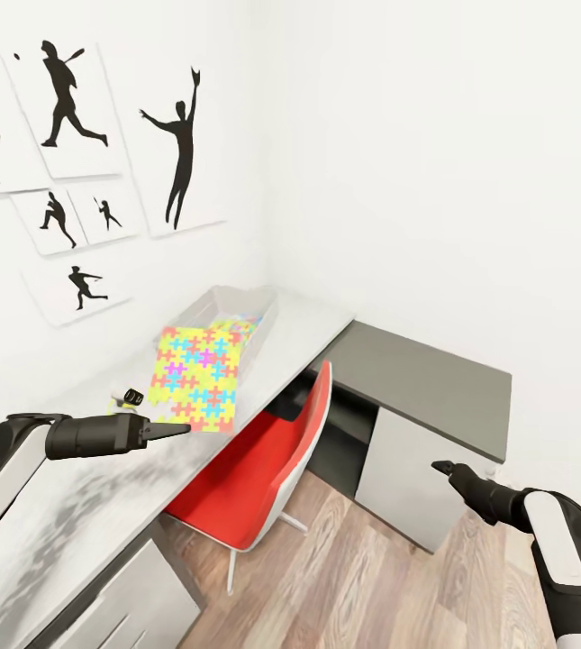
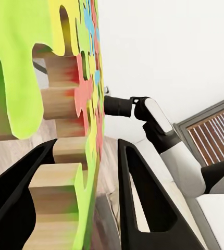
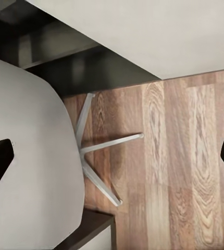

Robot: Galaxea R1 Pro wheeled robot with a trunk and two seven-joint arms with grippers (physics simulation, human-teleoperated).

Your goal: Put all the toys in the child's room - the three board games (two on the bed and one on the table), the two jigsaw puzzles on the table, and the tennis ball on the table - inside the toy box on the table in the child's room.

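Observation:
A jigsaw puzzle (image 1: 195, 377) of yellow, pink, blue and green pieces stands tilted above the white table (image 1: 74, 514), near the toy box. My left gripper (image 1: 182, 430) is shut on its lower edge. In the left wrist view the puzzle's thick edge (image 2: 60, 198) sits between the black fingers (image 2: 143, 208). The light grey toy box (image 1: 258, 315) stands at the table's far end with another puzzle (image 1: 233, 326) lying inside. A small yellow-green thing (image 1: 115, 395), perhaps the tennis ball, peeks out beside the held puzzle. My right gripper (image 1: 443, 467) hangs open over the floor, empty.
A red chair (image 1: 276, 464) is pushed up to the table's edge, its white legs (image 3: 99, 151) on the wood floor. The lower dark grey side desk (image 1: 434, 379) joins the table at the right. Silhouette posters (image 1: 74, 108) hang on the wall.

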